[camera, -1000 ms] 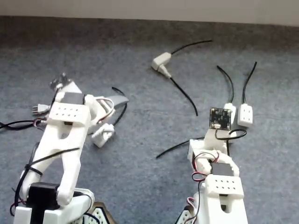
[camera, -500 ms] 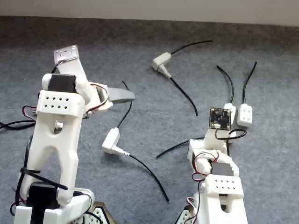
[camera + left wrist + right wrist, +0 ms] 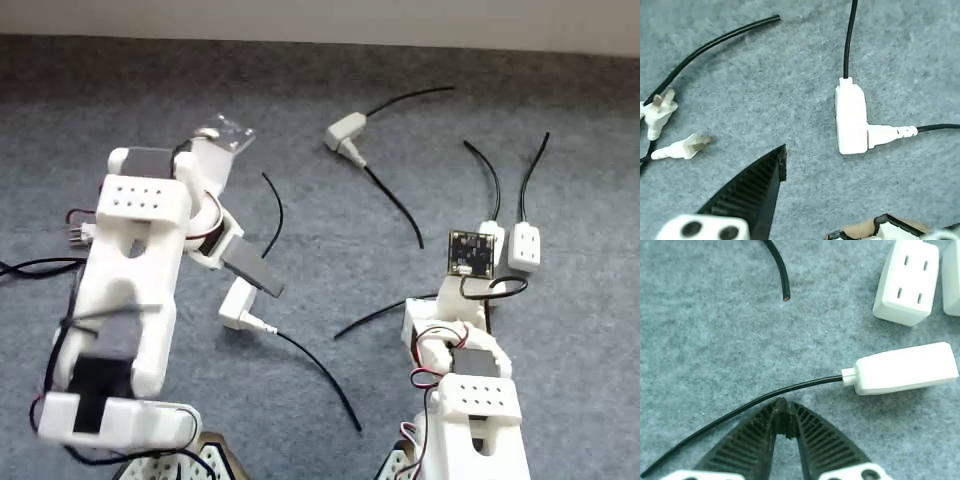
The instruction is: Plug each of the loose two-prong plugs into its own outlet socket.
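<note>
Likely the plugs are light and hard on springy cords, best pinched across the body; left gripper is wide apart, right gripper closed empty.

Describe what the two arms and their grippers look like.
The left arm and right arm are white plastic with black motors, perforated housings and looping red, black and white wires. Fingers are black, ribbed, tapering.
</note>
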Robot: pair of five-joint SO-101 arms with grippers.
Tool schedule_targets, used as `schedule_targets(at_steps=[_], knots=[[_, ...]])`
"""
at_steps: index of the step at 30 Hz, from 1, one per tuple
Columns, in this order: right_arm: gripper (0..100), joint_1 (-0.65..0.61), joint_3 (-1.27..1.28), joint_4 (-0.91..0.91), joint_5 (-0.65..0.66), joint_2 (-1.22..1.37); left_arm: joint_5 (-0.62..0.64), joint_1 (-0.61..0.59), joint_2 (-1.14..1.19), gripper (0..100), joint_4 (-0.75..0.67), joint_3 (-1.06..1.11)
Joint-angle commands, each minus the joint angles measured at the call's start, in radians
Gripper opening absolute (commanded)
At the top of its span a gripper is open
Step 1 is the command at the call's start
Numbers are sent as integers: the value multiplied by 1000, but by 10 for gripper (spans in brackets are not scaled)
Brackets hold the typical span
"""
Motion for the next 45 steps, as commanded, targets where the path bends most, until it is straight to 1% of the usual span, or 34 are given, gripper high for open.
schedule_targets(at_steps=[1,6,8,10,13,16,22,27,29,34,37,40,43,45], knots=[[6,4,-2,-19,-11,-19,-25,-5,157,548,9,-88],[6,4,-2,-24,-11,-18,-32,5,309,548,25,-160],[6,4,-2,-41,-11,-15,-87,15,343,540,29,-159],[6,4,-1,-41,-11,-15,-117,36,374,496,28,-159],[6,4,-1,-41,-11,-15,-118,58,403,391,25,-159],[6,4,-1,-41,-11,-15,-120,85,438,328,23,-157],[6,4,-1,-41,-11,-15,-115,136,519,320,12,-166],[6,4,-1,-41,-11,-15,-97,139,522,319,-92,-157],[6,4,-1,-41,-11,-15,-78,137,521,319,-101,-166],[6,4,-1,-41,-11,-15,-77,142,518,320,-98,-174],[6,4,-1,-41,-11,-15,-72,136,472,322,-86,-196],[6,4,-1,-41,-11,-15,-69,137,369,323,-44,-197],[6,4,-1,-41,-11,-15,-3,140,275,323,-44,-194],[6,4,-1,-41,-11,-15,31,140,268,323,-48,-193]])
